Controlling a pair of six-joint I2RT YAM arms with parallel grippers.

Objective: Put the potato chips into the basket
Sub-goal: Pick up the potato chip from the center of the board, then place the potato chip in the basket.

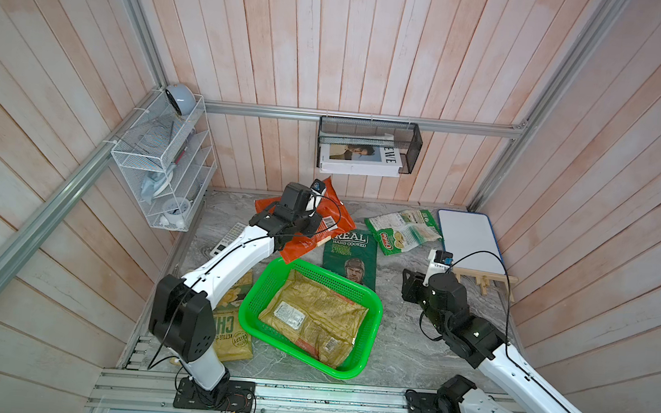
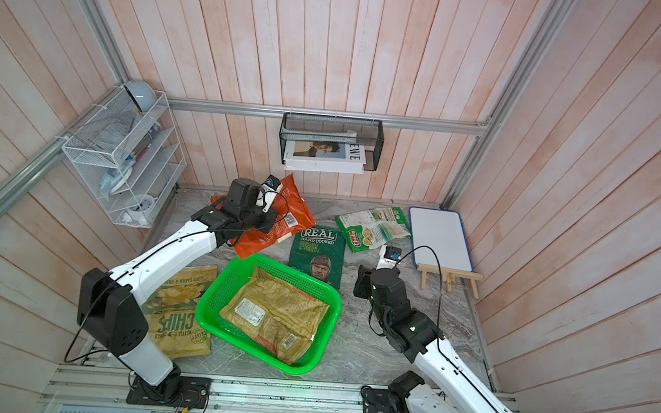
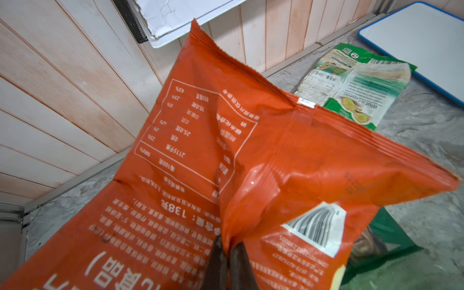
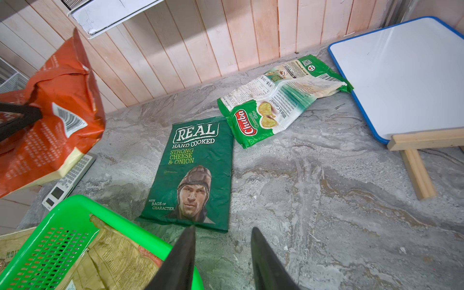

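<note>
Transfer step: left gripper (image 3: 227, 251) pinches orange-red bag (image 3: 251, 155) aloft near basket (image 1: 288, 347). Next, likely: carry over, release. Right gripper (image 4: 223, 229) parted, empty.

We count five chip bags (image 2: 316, 255): tan bag (image 1: 311, 316), CHIPS bag (image 1: 233, 340), orange-red bag (image 1: 300, 248), dark green bag (image 1: 351, 258), white-green bag (image 1: 400, 232). We also count one basket (image 1: 268, 288), two racks, white rack (image 1: 161, 160) and black rack (image 1: 411, 149), one whiteboard (image 1: 467, 236), one calculator (image 1: 228, 239).
</note>
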